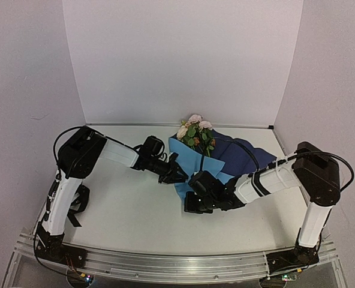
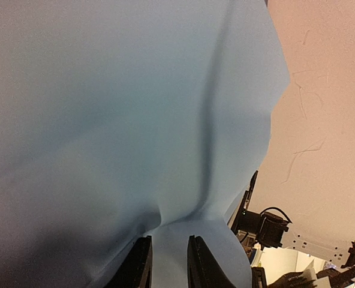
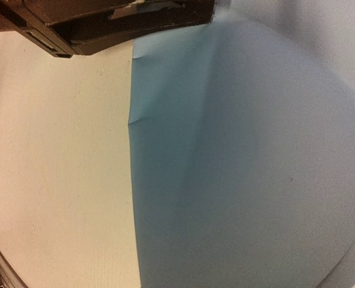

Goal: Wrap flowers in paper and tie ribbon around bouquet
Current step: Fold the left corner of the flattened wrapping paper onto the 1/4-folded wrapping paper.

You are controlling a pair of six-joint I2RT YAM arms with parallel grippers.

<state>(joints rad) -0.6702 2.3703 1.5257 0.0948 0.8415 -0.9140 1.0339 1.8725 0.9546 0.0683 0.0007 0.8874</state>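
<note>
Left gripper is clamped on the paper, pinching its left edge. In the wrist view the light blue sheet puckers right down into the narrow gap between the two fingers. Right gripper is squeezed fully closed at the near end of the same sheet. Its own view shows the paper's edge running up under the dark fingers, but whether any paper is caught there, I can't tell. The paper lies on the table, a little right of centre, light blue face up on the left and navy showing on the right, with the flowers poking out at the far end. Handling call: the sheet looks thin, light and floppy, holds a crease, and would likely slip or tear under a hard tug, so edges and corners are the places to take it. The roses look fragile and are best held by their stems, which are hidden under the paper. The count: one sheet, one bunch, two grippers. A thin black line curves over the navy side, and I can't tell whether it is ribbon or cable.
</note>
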